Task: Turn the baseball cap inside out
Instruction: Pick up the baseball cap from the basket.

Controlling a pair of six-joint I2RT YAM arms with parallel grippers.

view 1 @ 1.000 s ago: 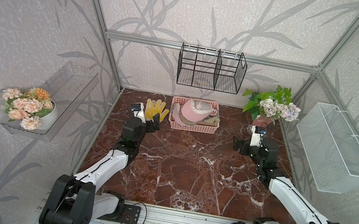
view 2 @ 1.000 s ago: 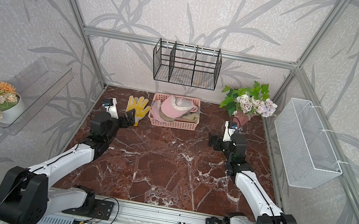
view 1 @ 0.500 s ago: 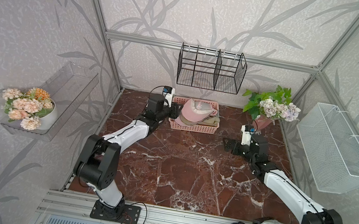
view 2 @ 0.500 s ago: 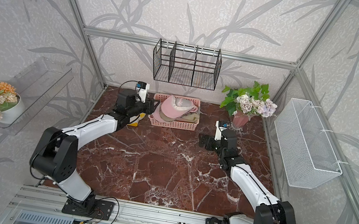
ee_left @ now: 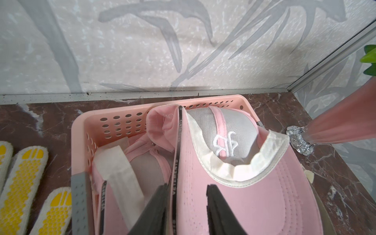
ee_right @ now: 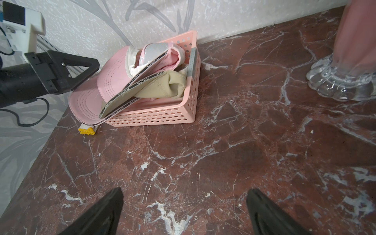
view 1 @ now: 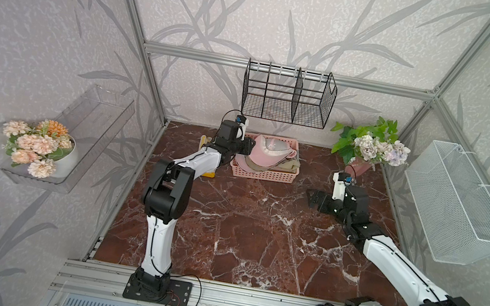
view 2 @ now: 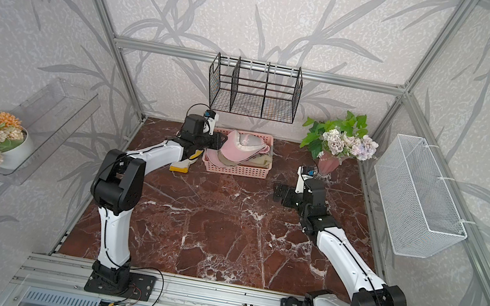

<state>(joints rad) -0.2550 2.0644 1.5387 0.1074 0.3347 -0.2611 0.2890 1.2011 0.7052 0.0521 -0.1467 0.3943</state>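
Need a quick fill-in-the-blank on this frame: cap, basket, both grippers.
The left gripper has its fingers either side of the brim of the ___ baseball cap.
The right gripper hangs over the table with fingers ___.
The gloves beside the basket have ___ dots.
Missing: pink; open; yellow.

"VETEMENTS" on pink cap [ee_left: 254, 195] brim
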